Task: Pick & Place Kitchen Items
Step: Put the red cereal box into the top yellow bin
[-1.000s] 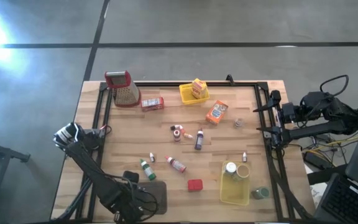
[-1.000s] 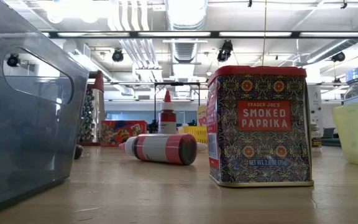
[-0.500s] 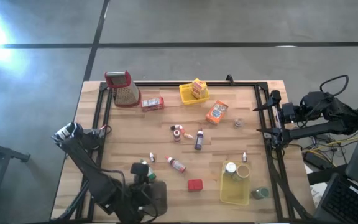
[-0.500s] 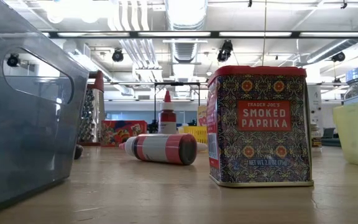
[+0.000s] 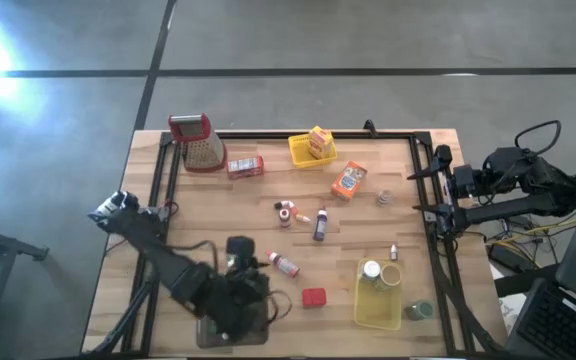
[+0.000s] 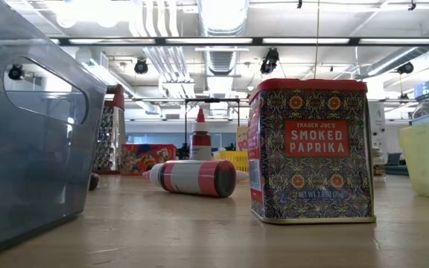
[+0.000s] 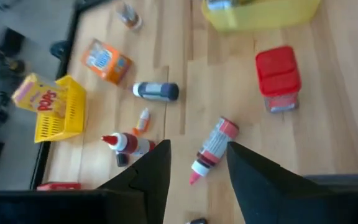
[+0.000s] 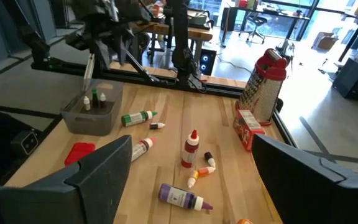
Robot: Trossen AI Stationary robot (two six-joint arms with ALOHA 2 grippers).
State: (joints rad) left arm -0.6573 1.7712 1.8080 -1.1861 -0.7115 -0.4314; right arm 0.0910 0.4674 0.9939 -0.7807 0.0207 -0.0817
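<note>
Here the left gripper (image 7: pixel 194 165) hung spread above the grey tray (image 5: pixel 258 332); the right gripper (image 8: pixel 188 180) waited spread at the right edge.

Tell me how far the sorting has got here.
Done: three small bottles stand in the grey tray; jars sit in the near yellow basket. In hand: nothing; the left pincer hangs open near the tray, the right pincer waits open at the table edge. Left: green bottle, red tin, orange box lie loose.
</note>
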